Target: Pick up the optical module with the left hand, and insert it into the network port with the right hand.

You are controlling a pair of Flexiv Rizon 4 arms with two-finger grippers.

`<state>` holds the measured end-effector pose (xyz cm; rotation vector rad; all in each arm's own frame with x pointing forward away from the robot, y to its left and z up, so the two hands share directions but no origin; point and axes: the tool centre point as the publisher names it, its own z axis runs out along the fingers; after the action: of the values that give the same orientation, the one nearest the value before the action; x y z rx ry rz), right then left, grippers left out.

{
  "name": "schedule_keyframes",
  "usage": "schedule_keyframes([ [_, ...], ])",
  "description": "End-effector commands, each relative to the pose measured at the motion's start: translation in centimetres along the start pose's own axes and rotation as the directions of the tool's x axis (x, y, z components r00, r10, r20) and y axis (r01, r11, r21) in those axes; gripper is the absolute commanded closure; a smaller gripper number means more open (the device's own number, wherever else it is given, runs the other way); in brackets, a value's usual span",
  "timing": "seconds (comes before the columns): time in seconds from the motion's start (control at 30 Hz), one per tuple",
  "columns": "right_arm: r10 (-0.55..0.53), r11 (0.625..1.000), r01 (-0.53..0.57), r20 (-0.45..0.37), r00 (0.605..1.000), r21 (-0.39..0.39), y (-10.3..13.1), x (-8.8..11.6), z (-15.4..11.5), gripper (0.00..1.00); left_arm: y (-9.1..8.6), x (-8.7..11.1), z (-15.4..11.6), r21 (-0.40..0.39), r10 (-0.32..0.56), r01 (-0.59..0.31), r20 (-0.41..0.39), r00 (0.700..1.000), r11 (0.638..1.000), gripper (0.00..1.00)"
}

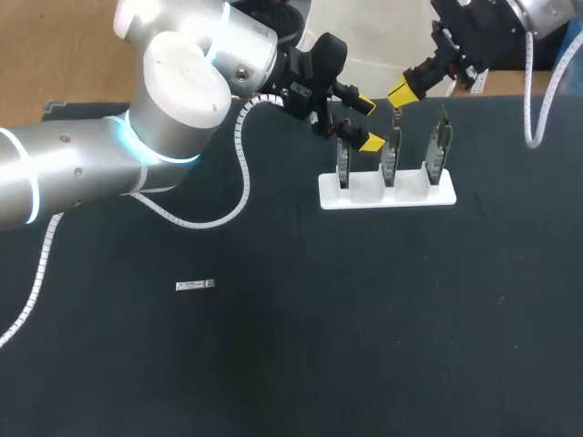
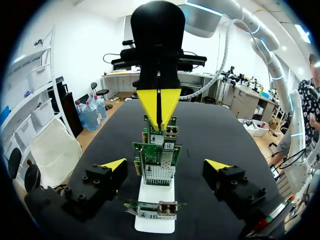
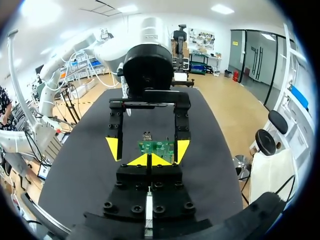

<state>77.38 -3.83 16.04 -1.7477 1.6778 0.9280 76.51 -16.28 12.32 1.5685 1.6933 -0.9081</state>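
Left gripper [image 1: 368, 123] spread by the card rack [image 1: 386, 195], right gripper [image 1: 402, 94] closed empty: I must square the left across the optical module [image 1: 195, 286] toward the table's [image 1: 364, 328] left edge.

Small silver optical module [image 1: 195, 286], lying flat; three green network-port cards [image 1: 438, 146], upright in white rack [image 1: 386, 195], well apart

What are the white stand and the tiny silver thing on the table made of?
The white stand looks like matte plastic: evenly white, no glare. The tiny silver thing is probably metal, by its grey shine; too small to be sure.
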Motion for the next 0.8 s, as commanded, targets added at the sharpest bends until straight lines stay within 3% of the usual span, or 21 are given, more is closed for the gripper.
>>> schedule_keyframes([
  [0.03, 0.006, 1.000, -0.006, 0.001, 1.000, -0.006, 0.0, 0.3, 0.2, 1.00, -0.1, 0.0, 0.0, -0.002, 0.000, 0.000, -0.001, 1.000, 1.000, 0.00],
  [0.8, 0.050, 0.998, -0.050, -0.013, 0.999, -0.026, 0.8, 1.7, 0.9, 1.00, -0.1, 0.0, 0.0, -0.002, 0.000, 0.000, -0.001, 1.000, 1.000, 0.00],
])
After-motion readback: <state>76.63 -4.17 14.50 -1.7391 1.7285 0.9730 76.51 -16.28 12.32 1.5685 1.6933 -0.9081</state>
